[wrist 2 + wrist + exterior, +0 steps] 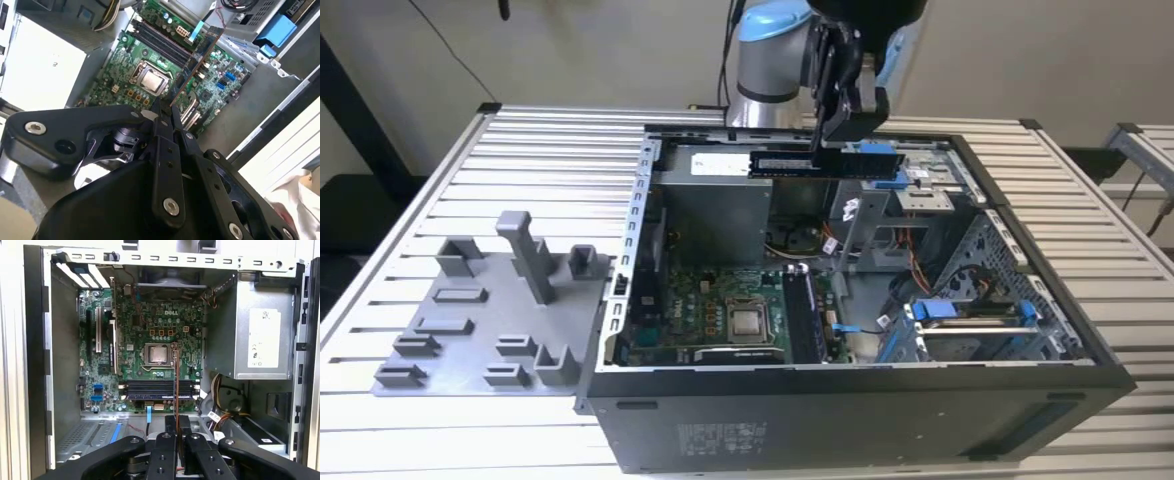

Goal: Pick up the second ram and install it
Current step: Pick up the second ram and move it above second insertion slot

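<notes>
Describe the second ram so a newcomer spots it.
In the exterior view, find the open computer case; the gripper hangs over its far end. The second ram is the long thin dark stick it grips, unlike the wide green motherboard below.

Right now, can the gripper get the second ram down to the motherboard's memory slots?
Probably yes. The gripper, shut on the second ram, hangs over the open case, and nothing lies between it and the memory slots. The stick sits crosswise to them, so it would need turning.
</notes>
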### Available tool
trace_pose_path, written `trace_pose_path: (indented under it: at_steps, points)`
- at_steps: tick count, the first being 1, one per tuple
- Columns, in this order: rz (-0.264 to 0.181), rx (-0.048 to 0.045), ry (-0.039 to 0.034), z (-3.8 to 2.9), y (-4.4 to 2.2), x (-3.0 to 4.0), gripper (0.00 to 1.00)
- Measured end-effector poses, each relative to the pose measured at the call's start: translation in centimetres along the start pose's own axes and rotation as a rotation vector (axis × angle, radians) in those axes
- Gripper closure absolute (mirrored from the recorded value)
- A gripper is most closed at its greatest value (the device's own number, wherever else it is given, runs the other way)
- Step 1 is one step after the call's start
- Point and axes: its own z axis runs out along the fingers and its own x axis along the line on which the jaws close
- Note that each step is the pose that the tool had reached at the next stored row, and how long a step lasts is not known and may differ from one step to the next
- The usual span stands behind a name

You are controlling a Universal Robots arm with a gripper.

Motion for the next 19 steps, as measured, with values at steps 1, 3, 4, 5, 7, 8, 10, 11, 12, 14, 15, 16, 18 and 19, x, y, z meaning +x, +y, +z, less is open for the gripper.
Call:
trace_pose_path:
  at_steps: [1,3,4,5,7,8,10,11,12,14,15,16,18,19]
  points:
    - [0.0,0.0,0.0,0.0,0.0,0.0,0.86]
    - [0.01,0.0005,0.0001,0.02,0.0,0.0,0.86]
    - [0.023,0.0013,0.0001,0.04,0.0,0.0,0.86]
    - [0.039,0.0022,-0.0001,0.08,0.0,0.0,0.86]
    - [0.076,0.0043,0.0001,0.16,0.0,0.01,0.86]
    - [0.095,0.0054,0.0,0.21,0.0,0.01,0.86]
    - [0.131,0.0075,0.0001,0.3,0.0,0.02,0.86]
    - [0.148,0.0085,0.0001,0.34,0.0,0.02,0.86]
    - [0.166,0.0095,0.0001,0.38,0.0,0.02,0.86]
    - [0.202,0.0116,0.0,0.45,0.0,0.03,0.86]
    - [0.22,0.0126,0.0001,0.49,0.0,0.03,0.86]
    - [0.239,0.0137,0.0,0.54,0.0,0.03,0.86]
    - [0.276,0.0158,0.0,0.66,0.0,0.04,0.86]
    - [0.294,0.0169,0.0,0.71,0.0,0.04,0.86]
